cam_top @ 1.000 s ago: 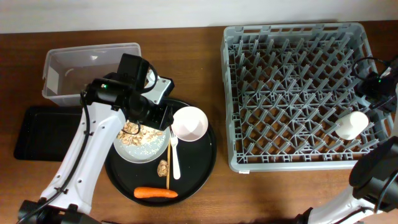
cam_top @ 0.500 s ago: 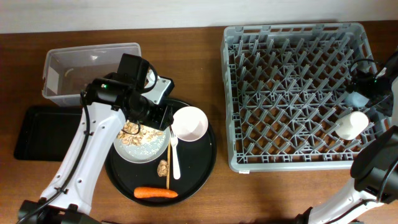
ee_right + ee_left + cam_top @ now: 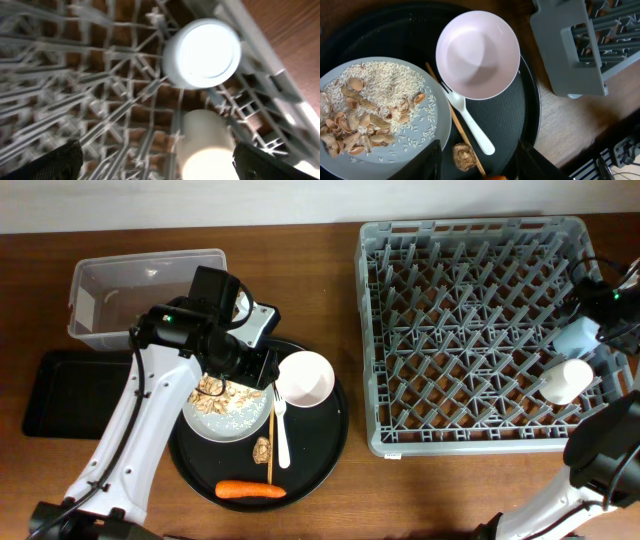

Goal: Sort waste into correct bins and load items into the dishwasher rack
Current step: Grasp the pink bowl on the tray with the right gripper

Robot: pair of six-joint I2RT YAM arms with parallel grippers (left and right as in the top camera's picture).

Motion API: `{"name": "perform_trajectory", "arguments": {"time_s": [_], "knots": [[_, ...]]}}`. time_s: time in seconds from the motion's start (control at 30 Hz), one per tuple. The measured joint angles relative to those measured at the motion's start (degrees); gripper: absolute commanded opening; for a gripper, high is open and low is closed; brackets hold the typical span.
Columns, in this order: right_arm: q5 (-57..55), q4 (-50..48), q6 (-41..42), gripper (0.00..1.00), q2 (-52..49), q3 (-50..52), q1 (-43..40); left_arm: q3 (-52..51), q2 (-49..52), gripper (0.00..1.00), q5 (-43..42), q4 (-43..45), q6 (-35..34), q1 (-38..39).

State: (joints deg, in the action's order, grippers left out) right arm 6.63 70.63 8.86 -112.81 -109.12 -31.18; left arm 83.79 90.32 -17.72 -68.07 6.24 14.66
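Observation:
My left gripper (image 3: 262, 368) (image 3: 480, 167) hovers open above the round tray, holding nothing. Below it lie a small brown lump (image 3: 464, 155) (image 3: 263, 449), a white fork (image 3: 470, 120) and a wooden stick (image 3: 451, 115). A cream bowl (image 3: 477, 54) (image 3: 305, 378) sits beside a white plate (image 3: 427, 125) (image 3: 225, 423) carrying rice and beige scraps (image 3: 355, 125). An orange carrot (image 3: 250, 490) lies at the tray's front. My right gripper (image 3: 162, 165) (image 3: 603, 308) is open wide over the grey rack (image 3: 470, 330). The light-blue cup (image 3: 202, 52) (image 3: 578, 337) and white cup (image 3: 207, 145) (image 3: 565, 380) rest in the rack, free of its fingers.
A clear plastic tub (image 3: 210, 258) stands at the back left, with a shallow black tray (image 3: 70, 390) in front of it. The round black tray (image 3: 325, 450) holds the dishes and scraps. The rack's wall (image 3: 570, 55) rises just right of the bowl.
My right gripper has opened and let go of the light-blue cup, which now sits in the rack beside the white cup; the gripper has drawn back slightly. The left arm has not moved.

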Motion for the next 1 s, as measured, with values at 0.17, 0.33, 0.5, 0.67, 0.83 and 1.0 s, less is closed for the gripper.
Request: {"name": "perform_trajectory", "arguments": {"time_s": [0.17, 0.33, 0.5, 0.67, 0.83, 1.0], "knots": [[8.8, 6.6, -6.7, 0.99, 8.0, -0.3, 5.7, 0.0, 0.0, 0.49, 0.0, 0.0, 0.0, 0.0], [12.0, 10.4, -11.7, 0.99, 11.9, -1.1, 22.6, 0.0, 0.0, 0.56, 4.5, -0.4, -3.6, 0.0], [11.5, 7.6, -13.1, 0.99, 10.8, -1.1, 41.1, 0.0, 0.0, 0.65, 11.4, -2.8, -9.4, -1.7], [6.7, 2.3, -11.6, 1.0, 5.9, -1.1, 55.7, 0.0, 0.0, 0.76, 13.9, -3.4, -13.9, -10.6], [1.8, -1.2, -8.5, 0.87, -3.8, -1.1, 62.9, 0.0, 0.0, 0.76, 15.1, -4.0, -17.3, -18.6], [-1.2, -2.0, -6.2, 0.75, -12.2, -1.1, 64.3, 0.0, 0.0, 0.76, 15.2, -4.2, -18.3, -21.1]]}}
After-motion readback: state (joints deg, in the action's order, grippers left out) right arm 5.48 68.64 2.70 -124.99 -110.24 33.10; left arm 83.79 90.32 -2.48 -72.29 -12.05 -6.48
